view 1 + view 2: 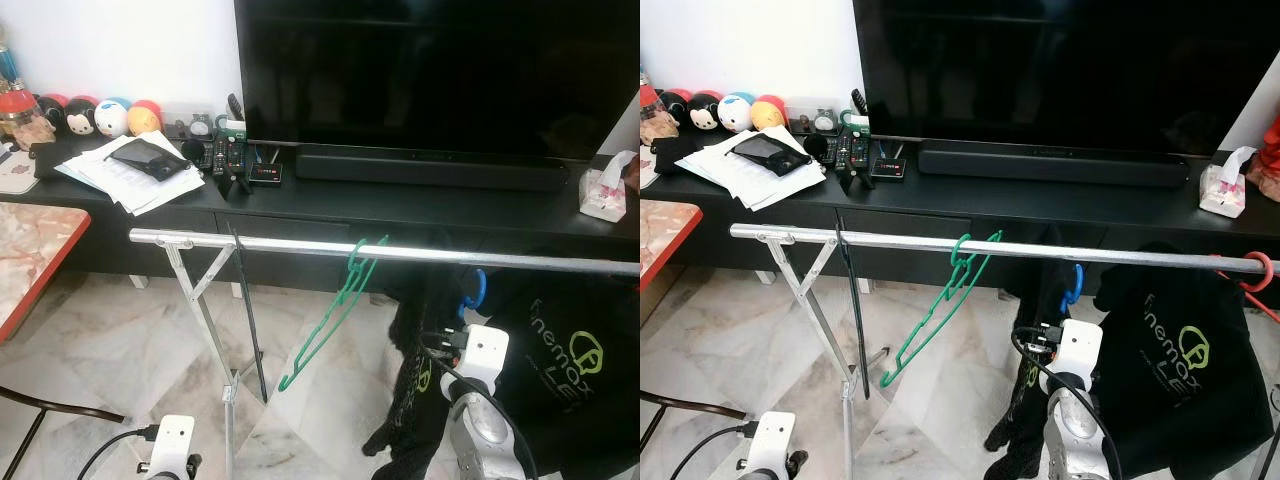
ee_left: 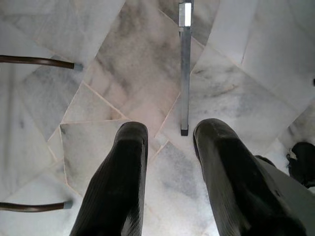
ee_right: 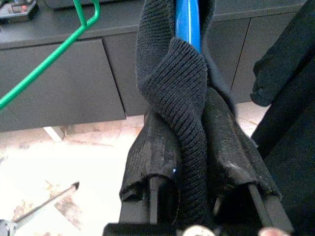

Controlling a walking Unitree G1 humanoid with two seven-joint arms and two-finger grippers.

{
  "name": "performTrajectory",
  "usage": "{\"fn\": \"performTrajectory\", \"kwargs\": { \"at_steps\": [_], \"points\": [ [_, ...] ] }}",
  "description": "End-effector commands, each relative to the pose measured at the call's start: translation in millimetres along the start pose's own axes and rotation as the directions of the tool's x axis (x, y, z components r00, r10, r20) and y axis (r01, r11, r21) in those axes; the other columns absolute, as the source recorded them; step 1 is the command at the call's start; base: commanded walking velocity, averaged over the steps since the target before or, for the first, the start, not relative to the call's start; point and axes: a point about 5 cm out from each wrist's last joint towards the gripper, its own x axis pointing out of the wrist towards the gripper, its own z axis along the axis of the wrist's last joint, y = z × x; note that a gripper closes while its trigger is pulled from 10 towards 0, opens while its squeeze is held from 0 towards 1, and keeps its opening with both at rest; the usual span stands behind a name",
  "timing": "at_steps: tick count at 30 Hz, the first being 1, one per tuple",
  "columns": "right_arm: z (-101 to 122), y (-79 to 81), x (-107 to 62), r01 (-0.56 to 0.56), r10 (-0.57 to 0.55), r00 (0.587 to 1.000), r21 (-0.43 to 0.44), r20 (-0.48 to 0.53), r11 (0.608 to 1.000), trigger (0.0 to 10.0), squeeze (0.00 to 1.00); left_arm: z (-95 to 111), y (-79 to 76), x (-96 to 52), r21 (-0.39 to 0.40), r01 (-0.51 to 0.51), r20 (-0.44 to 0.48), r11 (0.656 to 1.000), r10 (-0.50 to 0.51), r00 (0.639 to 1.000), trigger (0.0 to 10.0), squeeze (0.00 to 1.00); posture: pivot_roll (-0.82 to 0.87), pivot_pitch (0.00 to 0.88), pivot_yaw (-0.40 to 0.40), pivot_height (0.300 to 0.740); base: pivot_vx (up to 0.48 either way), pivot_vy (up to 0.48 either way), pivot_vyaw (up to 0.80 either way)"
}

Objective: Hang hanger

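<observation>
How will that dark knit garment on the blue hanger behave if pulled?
Probably floppy: the knit folds between the right end effector's fingers. It may slide or swing on the blue hanger, which isn't hooked over the rail yet.

Bare stretch of the silver metal rail (image 1: 290,245) is sitting open between the thin black hanger (image 1: 247,310) and the green wire hanger (image 1: 330,318). Right of that, the dark knit garment (image 1: 1035,330) and black printed shirt (image 1: 1185,370) are crowding things.

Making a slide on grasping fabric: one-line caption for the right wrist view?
Right gripper clamped on dark knit garment draped over blue hanger, green hanger alongside.
</observation>
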Motion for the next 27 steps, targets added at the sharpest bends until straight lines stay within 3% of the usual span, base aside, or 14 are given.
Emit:
{"fn": "performTrajectory", "kwargs": {
  "at_steps": [1, 27],
  "points": [
    [11.0, -3.2, 5.6, 0.012, -0.012, 0.999, 0.0, 0.045, 1.0, 10.0, 0.0, -1.3, -1.5, 0.2, 0.001, -0.001, -0.016, 1.0, 0.001, 1.0, 10.0, 0.0, -0.06, 0.0, -0.049, 0.74, 0.0, 0.0, 0.0],
    [19.2, -0.8, 11.3, 0.016, -0.014, 0.996, -0.017, 0.082, 1.0, 10.0, 0.0, 3.8, -7.1, 1.7, 0.011, 0.02, -0.009, 1.0, -0.02, 1.0, 10.0, 0.0, -0.07, 0.0, -0.036, 0.74, -0.27, 0.0, 0.0]
  ]
}}
